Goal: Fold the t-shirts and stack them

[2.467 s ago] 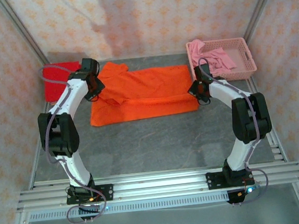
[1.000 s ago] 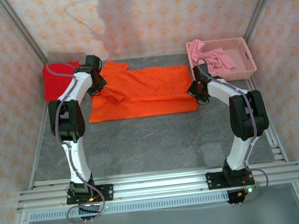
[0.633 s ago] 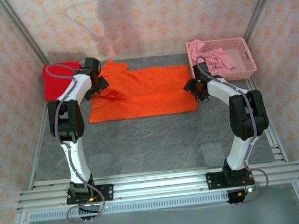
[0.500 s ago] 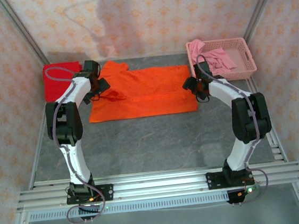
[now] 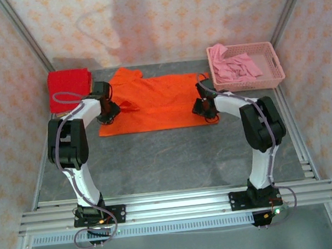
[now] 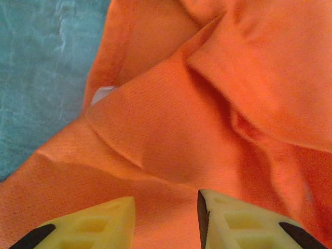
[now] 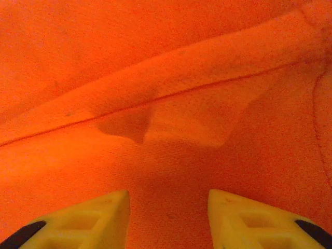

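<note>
At the orange t-shirt's (image 5: 157, 101) nine and three o'clock, left claw (image 6: 165, 199) and right claw (image 7: 167, 194) are held part-open and empty, so layers may be pinched unevenly.

Pale walls (image 5: 161, 18) papered with a small orange flower pattern enclose a grey mottled counter (image 5: 169, 154). Silver metal rails (image 5: 174, 205) run along its near edge. Even, soft light.

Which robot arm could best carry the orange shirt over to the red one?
Probably left: the left pincer is over the orange shirt at the end nearest the red shirt.
</note>
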Available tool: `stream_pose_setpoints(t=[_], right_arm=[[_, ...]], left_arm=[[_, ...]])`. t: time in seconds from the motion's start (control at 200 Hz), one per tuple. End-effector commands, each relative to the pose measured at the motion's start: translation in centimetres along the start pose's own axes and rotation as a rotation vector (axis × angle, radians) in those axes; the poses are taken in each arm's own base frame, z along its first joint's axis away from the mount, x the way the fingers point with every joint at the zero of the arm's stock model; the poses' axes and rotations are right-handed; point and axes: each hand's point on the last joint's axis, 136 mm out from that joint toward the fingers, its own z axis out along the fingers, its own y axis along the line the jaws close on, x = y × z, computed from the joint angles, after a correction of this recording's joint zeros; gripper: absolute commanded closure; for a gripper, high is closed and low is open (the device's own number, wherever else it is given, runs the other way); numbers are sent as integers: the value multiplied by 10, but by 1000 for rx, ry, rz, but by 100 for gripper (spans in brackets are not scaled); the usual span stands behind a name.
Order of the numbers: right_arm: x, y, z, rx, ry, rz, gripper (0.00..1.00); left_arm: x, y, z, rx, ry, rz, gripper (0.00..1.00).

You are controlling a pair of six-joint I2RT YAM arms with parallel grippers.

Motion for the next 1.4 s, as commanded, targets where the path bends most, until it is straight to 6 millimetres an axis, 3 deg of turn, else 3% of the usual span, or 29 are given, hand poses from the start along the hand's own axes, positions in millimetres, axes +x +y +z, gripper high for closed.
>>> stream_pose_setpoints(t=[0.0,0.09,0.12,0.375,0.51,0.66,0.786,1.001,1.131,1.396], right_arm=[[9,-14,0,39,18,27,56],[21,-23,-1,50,36,34,56],[24,-25,-2,50,38,35,56],[56,-47,-14,52,73,55,56],[72,-57,-24,45,89,73,56],[86,-62,-40,9,90,101,56],[82,-55,-58,-40,56,79,54],[63,-20,-77,-144,-1,22,47],[61,-10,-76,-160,0,11,46],[60,-17,-74,-128,-14,20,46]], left_arm=[[17,14,12,-32,35,-22,64],[34,35,19,-74,64,-34,64],[35,36,11,-63,52,-39,63],[92,86,10,-100,140,-71,63],[115,108,-3,-115,150,-79,63],[127,120,-23,-126,130,-54,61],[122,107,-45,-94,78,-5,58],[101,58,-76,35,-2,17,47],[99,32,-71,110,33,-14,46],[100,-1,-45,158,123,-81,56]])
